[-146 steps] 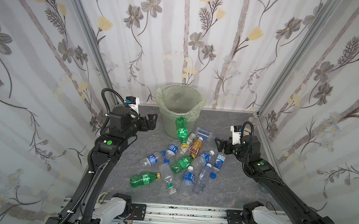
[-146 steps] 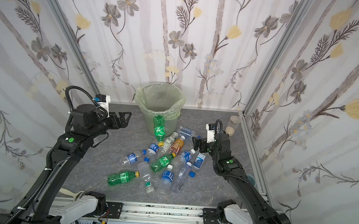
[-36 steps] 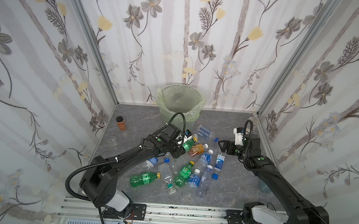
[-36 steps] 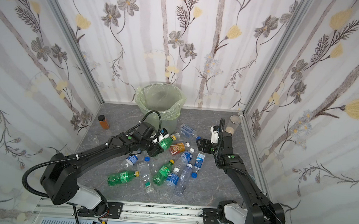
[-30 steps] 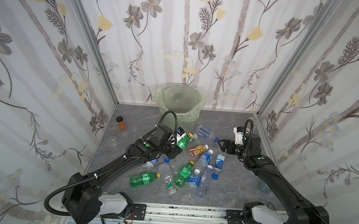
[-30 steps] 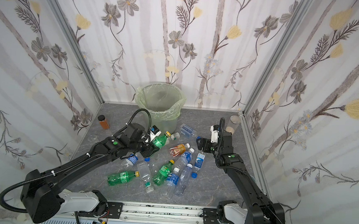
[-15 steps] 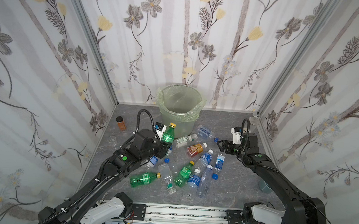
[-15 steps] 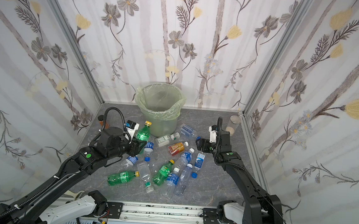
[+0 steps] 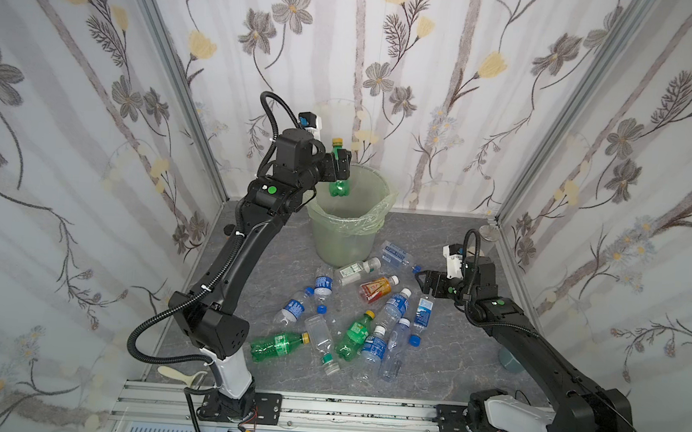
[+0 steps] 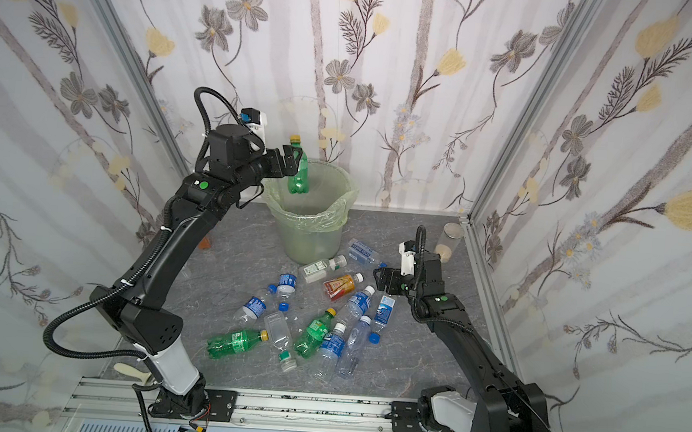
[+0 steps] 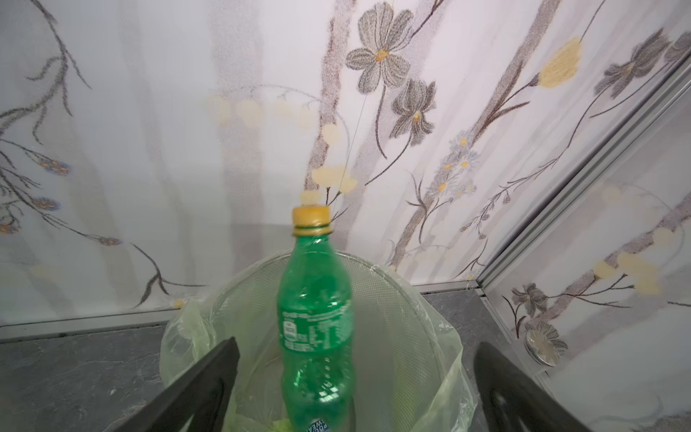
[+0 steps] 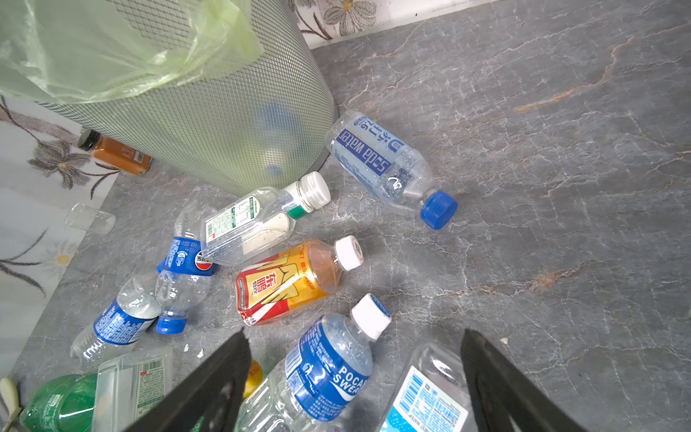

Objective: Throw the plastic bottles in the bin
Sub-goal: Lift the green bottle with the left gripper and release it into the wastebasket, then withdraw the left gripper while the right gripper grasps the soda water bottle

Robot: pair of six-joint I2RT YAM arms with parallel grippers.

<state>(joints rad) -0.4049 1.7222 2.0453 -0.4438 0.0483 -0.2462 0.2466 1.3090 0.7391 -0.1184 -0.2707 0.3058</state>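
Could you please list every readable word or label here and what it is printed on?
"Soda water": clear blue-capped bottle beside the bin.
"POCA", "SWEA" (cut off): white-capped blue-label bottle.
"东鹏": orange bottle.
Green bottle label, other small print: too blurred to read.

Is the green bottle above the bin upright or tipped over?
Upright: the green bottle has its yellow cap on top and its base pointing down into the bin.

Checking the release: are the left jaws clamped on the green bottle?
No, both jaws stand clear of the green bottle, gaps either side, over the bin.
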